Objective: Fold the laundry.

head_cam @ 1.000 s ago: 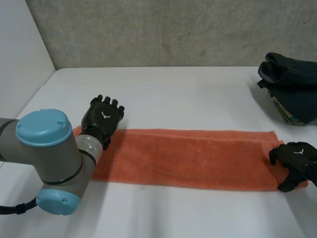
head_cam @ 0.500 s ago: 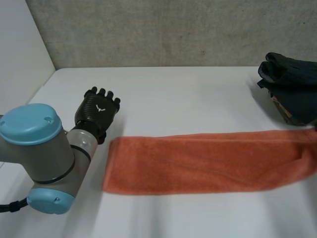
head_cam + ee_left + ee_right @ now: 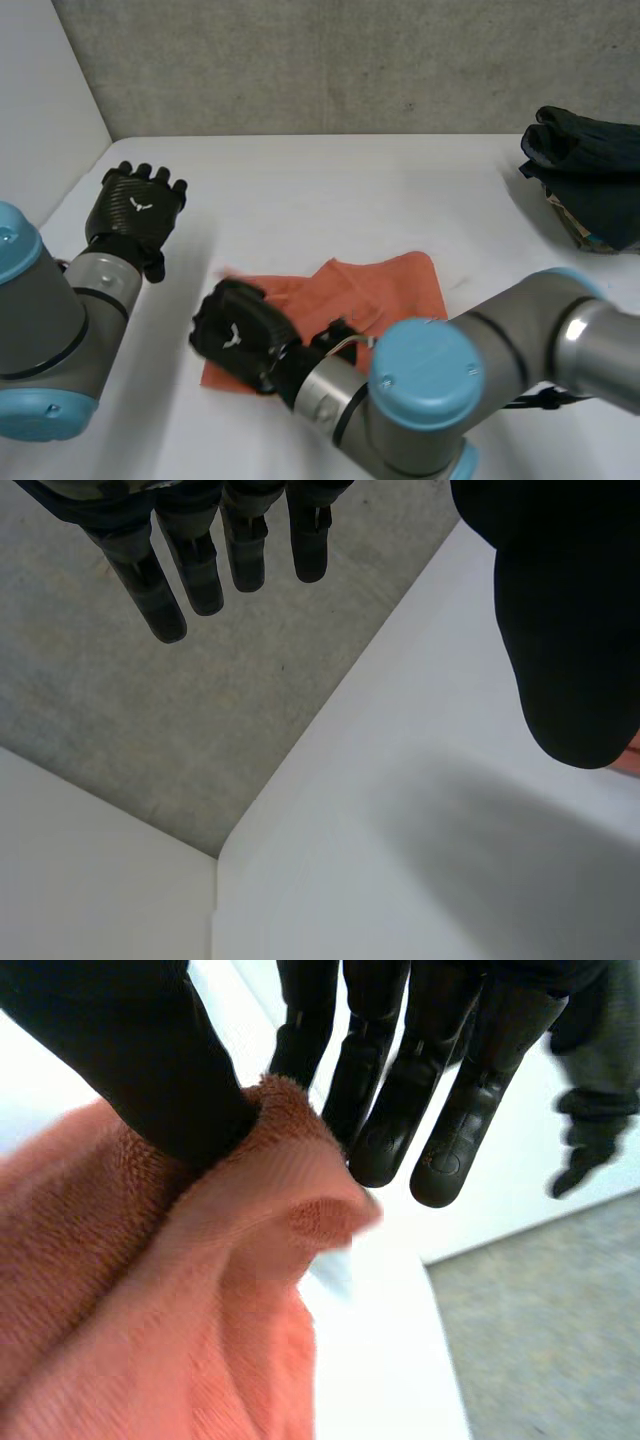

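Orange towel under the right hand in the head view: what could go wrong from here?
1. The right hand pinches only a small bit of the orange towel edge between thumb and fingers, so it could slip out.
2. The folded-over layer lies skewed and rumpled. Letting go now would likely leave the edges misaligned.
3. The left hand is open and off the towel, so nothing pins the lower layer if the right hand drags.

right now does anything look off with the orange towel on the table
Yes. The orange terry towel is folded over crookedly: its upper layer lies slanted and rumpled, edges not lined up. The right hand pinches one end; the left hand is open, off the cloth.
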`<state>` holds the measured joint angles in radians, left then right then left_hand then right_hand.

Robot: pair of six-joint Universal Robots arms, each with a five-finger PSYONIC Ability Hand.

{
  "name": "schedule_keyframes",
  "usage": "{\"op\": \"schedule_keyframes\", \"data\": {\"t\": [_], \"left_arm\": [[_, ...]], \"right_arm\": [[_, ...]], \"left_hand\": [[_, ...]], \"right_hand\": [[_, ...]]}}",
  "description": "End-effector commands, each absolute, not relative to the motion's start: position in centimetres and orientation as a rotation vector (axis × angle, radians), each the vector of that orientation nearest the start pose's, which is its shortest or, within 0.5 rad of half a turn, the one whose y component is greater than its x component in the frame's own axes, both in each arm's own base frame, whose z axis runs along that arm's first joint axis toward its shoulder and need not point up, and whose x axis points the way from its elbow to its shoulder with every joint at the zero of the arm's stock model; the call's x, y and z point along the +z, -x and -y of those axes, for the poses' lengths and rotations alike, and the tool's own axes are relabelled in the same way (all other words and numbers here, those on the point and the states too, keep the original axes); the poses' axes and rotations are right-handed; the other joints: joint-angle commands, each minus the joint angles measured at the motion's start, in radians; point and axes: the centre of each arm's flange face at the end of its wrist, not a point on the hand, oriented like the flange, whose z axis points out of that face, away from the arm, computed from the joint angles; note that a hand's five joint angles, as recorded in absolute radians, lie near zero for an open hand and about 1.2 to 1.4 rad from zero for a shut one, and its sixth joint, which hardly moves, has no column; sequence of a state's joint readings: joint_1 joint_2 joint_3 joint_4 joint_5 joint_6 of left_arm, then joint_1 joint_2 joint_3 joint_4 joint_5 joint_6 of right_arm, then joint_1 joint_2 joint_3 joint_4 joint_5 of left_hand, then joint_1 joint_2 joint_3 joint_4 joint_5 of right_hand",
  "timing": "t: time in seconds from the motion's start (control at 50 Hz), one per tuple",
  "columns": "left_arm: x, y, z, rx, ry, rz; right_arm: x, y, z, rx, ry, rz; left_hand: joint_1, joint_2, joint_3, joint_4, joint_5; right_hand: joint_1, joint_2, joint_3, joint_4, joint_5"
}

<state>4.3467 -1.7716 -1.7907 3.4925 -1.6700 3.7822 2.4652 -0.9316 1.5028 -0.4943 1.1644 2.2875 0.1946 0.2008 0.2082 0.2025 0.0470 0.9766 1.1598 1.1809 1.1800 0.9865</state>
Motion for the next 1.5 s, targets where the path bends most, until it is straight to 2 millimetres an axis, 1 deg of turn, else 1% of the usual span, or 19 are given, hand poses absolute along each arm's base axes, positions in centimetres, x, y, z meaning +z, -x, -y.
{"op": "schedule_keyframes", "data": {"t": [0.02, 0.04, 0.12, 0.14, 0.18, 0.26, 0.3, 0.36, 0.44, 0.6, 0.8, 0.92, 1.02, 1.08, 1.12, 1.22, 1.26, 1.38, 1.5], "left_arm": [[21.0, 23.1, 26.1, -1.955, -0.935, -1.93], [21.0, 23.1, 26.1, -1.958, -0.94, -1.929], [21.2, 23.7, 25.9, -1.98, -0.961, -1.919], [21.4, 24.2, 25.6, -2.002, -0.989, -1.911], [21.5, 25.2, 24.9, -2.035, -1.038, -1.905], [21.8, 27.6, 23.3, -2.121, -1.139, -1.895], [21.1, 28.7, 22.8, -2.125, -1.181, -1.912], [20.2, 29.4, 22.6, -2.11, -1.22, -1.933], [19.5, 30.6, 21.4, -2.113, -1.287, -1.966], [17.2, 33.3, 17.4, -2.109, -1.473, -2.049], [15.5, 34.8, 15.7, -2.095, -1.537, -2.127], [12.7, 35.7, 18.1, -2.022, -1.491, -2.161], [13.0, 31.9, 26.4, -1.922, -1.008, -2.105], [13.6, 30.4, 28.5, -1.881, -0.885, -2.048], [13.7, 29.8, 29.4, -1.863, -0.884, -2.001], [12.7, 30.0, 27.9, -1.823, -1.013, -1.995], [13.0, 30.5, 26.5, -1.84, -1.07, -1.999], [16.3, 31.4, 23.3, -1.954, -1.117, -1.947], [18.3, 30.1, 21.8, -1.99, -1.092, -1.927]], "right_arm": [[13.8, -41.1, 12.9, -1.826, 1.775, -1.103], [14.0, -40.8, 13.2, -1.825, 1.753, -1.137], [17.5, -37.5, 17.3, -1.879, 1.532, -1.397], [18.4, -35.8, 18.4, -1.868, 1.461, -1.51], [18.8, -34.1, 19.1, -1.826, 1.406, -1.623], [16.9, -31.1, 19.5, -1.636, 1.367, -1.87], [15.5, -29.1, 19.6, -1.523, 1.348, -2.016], [14.3, -26.8, 20.4, -1.459, 1.304, -2.141], [13.1, -25.1, 21.1, -1.462, 1.309, -2.196], [12.6, -24.8, 21.5, -1.538, 1.366, -2.18], [12.4, -24.9, 21.4, -1.6, 1.355, -2.163], [12.2, -24.8, 21.6, -1.627, 1.351, -2.18], [12.1, -24.9, 21.4, -1.634, 1.359, -2.177], [12.1, -25.0, 21.4, -1.645, 1.363, -2.183], [12.1, -25.0, 21.4, -1.654, 1.363, -2.186], [12.1, -24.9, 21.5, -1.669, 1.361, -2.197], [12.1, -24.9, 21.6, -1.673, 1.36, -2.201], [12.7, -24.6, 21.9, -1.71, 1.343, -2.222], [14.6, -23.7, 21.7, -1.751, 1.44, -2.259]], "left_hand": [[-0.02, -0.026, -0.034, -0.028, -0.047], [-0.02, -0.026, -0.034, -0.028, -0.047], [-0.02, -0.026, -0.034, -0.028, -0.047], [-0.02, -0.026, -0.034, -0.028, -0.047], [-0.02, -0.026, -0.034, -0.028, -0.047], [-0.02, -0.026, -0.034, -0.028, -0.047], [-0.02, -0.026, -0.034, -0.028, -0.047], [-0.02, -0.026, -0.034, -0.028, -0.047], [-0.02, -0.026, -0.034, -0.028, -0.047], [0.001, -0.005, -0.012, -0.007, -0.026], [0.013, 0.007, -0.001, 0.005, -0.014], [0.019, 0.013, 0.005, 0.011, -0.008], [0.028, 0.022, 0.014, 0.02, 0.001], [0.016, 0.01, 0.002, 0.008, -0.011], [0.01, 0.004, -0.003, 0.002, -0.017], [-0.005, -0.011, -0.018, -0.012, -0.031], [-0.005, -0.011, -0.018, -0.012, -0.031], [-0.008, -0.014, -0.021, -0.015, -0.034], [-0.016, -0.023, -0.03, -0.024, -0.043]], "right_hand": [[-0.802, -0.985, -1.006, -1.005, -0.986], [-0.802, -0.985, -1.006, -1.005, -0.986], [-0.802, -0.985, -1.006, -1.005, -0.986], [-0.802, -0.985, -1.006, -1.005, -0.986], [-0.802, -0.985, -1.006, -1.005, -0.986], [-0.802, -0.985, -1.006, -1.005, -0.986], [-0.802, -0.985, -1.006, -1.005, -0.986], [-0.802, -0.985, -1.006, -1.005, -0.986], [-0.802, -0.985, -1.006, -1.005, -0.986], [-0.689, -0.872, -0.893, -0.892, -0.873], [-0.578, -0.761, -0.782, -0.781, -0.762], [-0.434, -0.617, -0.638, -0.637, -0.618], [-0.281, -0.465, -0.486, -0.485, -0.466], [-0.193, -0.377, -0.398, -0.397, -0.378], [-0.137, -0.321, -0.342, -0.341, -0.322], [0.159, -0.024, -0.046, -0.045, -0.026], [0.419, 0.235, 0.214, 0.215, 0.234], [0.42, 0.236, 0.215, 0.216, 0.235], [0.42, 0.236, 0.215, 0.216, 0.235]]}}
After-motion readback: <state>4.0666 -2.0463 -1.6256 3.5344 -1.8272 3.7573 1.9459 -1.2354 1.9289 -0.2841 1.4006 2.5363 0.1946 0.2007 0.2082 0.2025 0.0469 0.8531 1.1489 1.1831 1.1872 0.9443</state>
